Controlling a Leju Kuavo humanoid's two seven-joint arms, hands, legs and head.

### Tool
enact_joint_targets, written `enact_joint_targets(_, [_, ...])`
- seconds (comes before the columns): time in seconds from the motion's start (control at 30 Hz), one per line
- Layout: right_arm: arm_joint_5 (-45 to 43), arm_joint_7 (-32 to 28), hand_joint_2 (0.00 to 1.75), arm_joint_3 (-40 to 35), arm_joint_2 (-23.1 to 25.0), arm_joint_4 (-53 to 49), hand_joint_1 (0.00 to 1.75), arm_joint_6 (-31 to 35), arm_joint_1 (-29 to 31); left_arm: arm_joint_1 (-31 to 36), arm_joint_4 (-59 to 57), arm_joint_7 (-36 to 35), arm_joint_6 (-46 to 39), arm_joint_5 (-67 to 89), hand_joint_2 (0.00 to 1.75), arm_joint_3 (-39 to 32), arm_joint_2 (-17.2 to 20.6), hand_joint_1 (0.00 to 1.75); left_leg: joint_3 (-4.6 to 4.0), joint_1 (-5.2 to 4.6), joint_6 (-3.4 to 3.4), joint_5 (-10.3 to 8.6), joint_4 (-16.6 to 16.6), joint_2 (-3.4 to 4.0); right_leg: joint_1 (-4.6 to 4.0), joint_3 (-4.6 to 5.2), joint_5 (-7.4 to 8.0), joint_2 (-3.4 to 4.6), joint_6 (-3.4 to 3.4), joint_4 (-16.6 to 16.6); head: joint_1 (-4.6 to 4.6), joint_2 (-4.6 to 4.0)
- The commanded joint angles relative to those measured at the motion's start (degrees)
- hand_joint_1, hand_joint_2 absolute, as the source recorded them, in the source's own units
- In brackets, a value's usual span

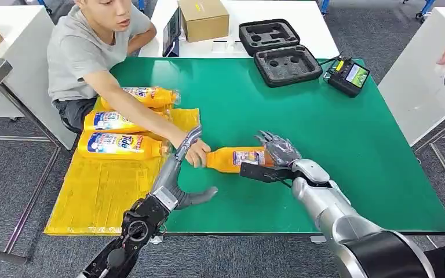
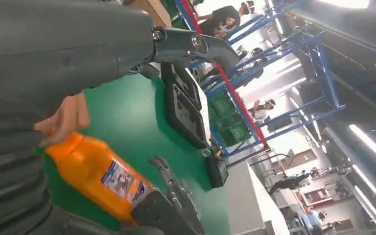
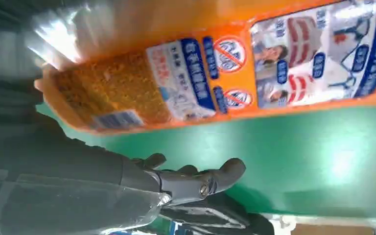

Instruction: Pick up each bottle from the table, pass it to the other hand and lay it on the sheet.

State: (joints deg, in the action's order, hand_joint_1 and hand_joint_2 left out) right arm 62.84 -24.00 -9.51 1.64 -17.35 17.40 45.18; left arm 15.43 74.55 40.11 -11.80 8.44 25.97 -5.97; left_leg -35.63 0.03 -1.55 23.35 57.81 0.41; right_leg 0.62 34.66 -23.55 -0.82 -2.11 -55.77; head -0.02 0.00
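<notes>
- The orange detergent bottle point(image 1: 236, 158) lies on its side at the centre of the head view, on the green table cover point(image 1: 336, 150), with its long axis running left to right across the frame. Its neck points left toward the yellow sheet point(image 1: 101, 191) and its base points right.
- The right hand point(image 1: 278, 152) sits at the base end of this bottle, fingers spread over and behind it. In the right wrist view the bottle's label side point(image 3: 254, 73) lies just beyond the thumb point(image 3: 200, 181), which curls with a strip of green showing between it and the bottle. Whether the fingers are actually clamped on the bottle I cannot tell.
- The left hand point(image 1: 179, 188) reaches in from the lower left of the head view. One long finger stretches up toward the bottle's neck, the thumb juts right over the green cover, and nothing lies between them, so the hand is released.
- A person's hand point(image 1: 197, 155) grips the bottle's neck, right at the tip of the left hand's stretched finger. The left wrist view shows those fingers point(image 2: 66, 117) around the orange shoulder of the bottle point(image 2: 95, 176).
- The bottle's neck end is nearest the left hand and its base end nearest the right, so judging from this a handover would run along the bottle's axis, leftward toward the sheet.
- Three other detergent bottles point(image 1: 119, 145) lie stacked side by side on the sheet at the upper left, their axes also roughly left to right.
</notes>
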Motion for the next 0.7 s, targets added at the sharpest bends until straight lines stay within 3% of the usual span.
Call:
enact_joint_targets(0.03, [-0.11, 0.86, 1.75, -0.76, -1.04, 3.81, 0.00, -0.58, 2.07, 4.06, -4.90, -0.11, -0.36, -1.15, 1.75, 2.03, -0.07, 0.00, 0.18, 0.03, 0.08, 0.08, 0.03, -0.11, -0.02, -0.20, -0.10, -0.02, 0.07, -0.03, 0.00, 0.00])
enact_joint_targets(0.5, [-2.21, 0.18, 1.75, 1.29, -0.25, 3.60, 0.00, -1.44, 1.18, 4.96, -5.39, -0.11, -0.09, -2.09, 1.75, 3.10, -0.02, 0.00, 0.19, 0.02, 0.07, 0.07, -0.03, -0.05, -0.01, -0.19, -0.07, 0.02, 0.06, 0.02, 0.00, 0.00])
enact_joint_targets(0.7, [-2.76, 1.57, 1.75, 1.98, -0.83, 4.21, 0.00, -5.17, -0.46, 5.49, -6.00, -0.11, 0.70, -2.41, 1.75, 3.61, -0.27, 0.00, 0.14, 0.02, 0.05, 0.03, -0.04, -0.09, -0.01, -0.16, -0.05, -0.04, 0.05, 0.03, 0.00, 0.00])
